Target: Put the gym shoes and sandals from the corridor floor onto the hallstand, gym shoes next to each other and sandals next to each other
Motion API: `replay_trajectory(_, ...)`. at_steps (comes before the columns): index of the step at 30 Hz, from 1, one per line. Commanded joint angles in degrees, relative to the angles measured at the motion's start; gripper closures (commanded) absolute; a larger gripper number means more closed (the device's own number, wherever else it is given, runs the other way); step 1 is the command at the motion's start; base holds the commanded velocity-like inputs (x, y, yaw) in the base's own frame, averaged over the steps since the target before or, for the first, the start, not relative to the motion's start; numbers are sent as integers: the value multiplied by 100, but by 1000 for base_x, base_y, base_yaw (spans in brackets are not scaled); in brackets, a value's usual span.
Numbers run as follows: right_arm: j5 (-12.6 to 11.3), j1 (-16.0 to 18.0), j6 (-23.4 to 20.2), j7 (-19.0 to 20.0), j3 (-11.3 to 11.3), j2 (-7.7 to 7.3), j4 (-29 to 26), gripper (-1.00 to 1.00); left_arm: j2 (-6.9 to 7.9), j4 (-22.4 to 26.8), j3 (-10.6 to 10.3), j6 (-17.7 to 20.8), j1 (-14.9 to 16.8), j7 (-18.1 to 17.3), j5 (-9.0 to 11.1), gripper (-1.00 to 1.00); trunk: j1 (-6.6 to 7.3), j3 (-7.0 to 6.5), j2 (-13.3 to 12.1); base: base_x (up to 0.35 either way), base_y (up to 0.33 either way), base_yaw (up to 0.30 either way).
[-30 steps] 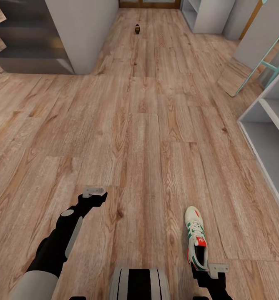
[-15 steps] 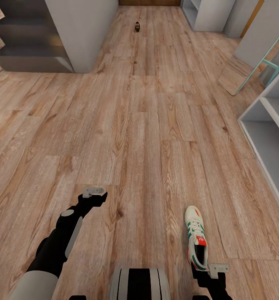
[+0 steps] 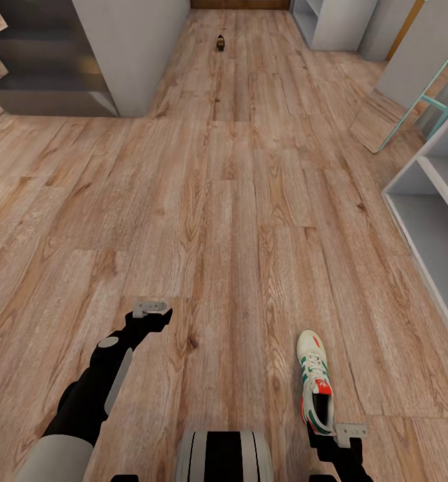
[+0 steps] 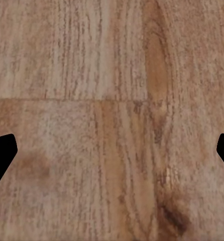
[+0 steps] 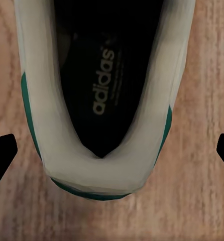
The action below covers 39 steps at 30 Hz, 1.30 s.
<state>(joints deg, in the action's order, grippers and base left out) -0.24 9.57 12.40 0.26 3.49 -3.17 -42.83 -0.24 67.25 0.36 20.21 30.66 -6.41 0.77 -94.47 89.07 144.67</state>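
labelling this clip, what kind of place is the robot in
Most likely a home corridor or entry hall: wood-plank floor running lengthwise, a gym shoe left on it, pale open shelving along the right side, and what looks like a door at the far end. The right gripper hangs over the shoe's heel.

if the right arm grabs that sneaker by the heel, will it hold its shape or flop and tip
The gym shoe stands flat on its sole on the floor, so a push would probably slide it rather than roll it. Its padded heel collar looks thick, so it should likely give a little yet hold shape. Lifted by the heel with the right gripper, the toe may droop.
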Motion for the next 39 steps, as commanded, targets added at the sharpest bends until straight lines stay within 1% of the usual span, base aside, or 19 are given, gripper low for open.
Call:
replay_trajectory(1,-2,1,17,2,3,0,3,-100,-2,7,7,34,1,-18,8,-100,1,3,1,6,0,0)
replay_trajectory(33,3,1,17,8,3,0,7,-100,-2,7,8,27,1,-18,2,-100,1,3,1,12,6,0)
replay_trajectory(34,4,1,17,8,3,0,8,100,-2,7,8,27,1,-18,2,-100,1,3,1,0,0,0)
replay_trajectory(39,12,1,11,9,-8,0,17,100,-2,7,8,27,1,-18,2,-100,1,3,1,0,0,0)
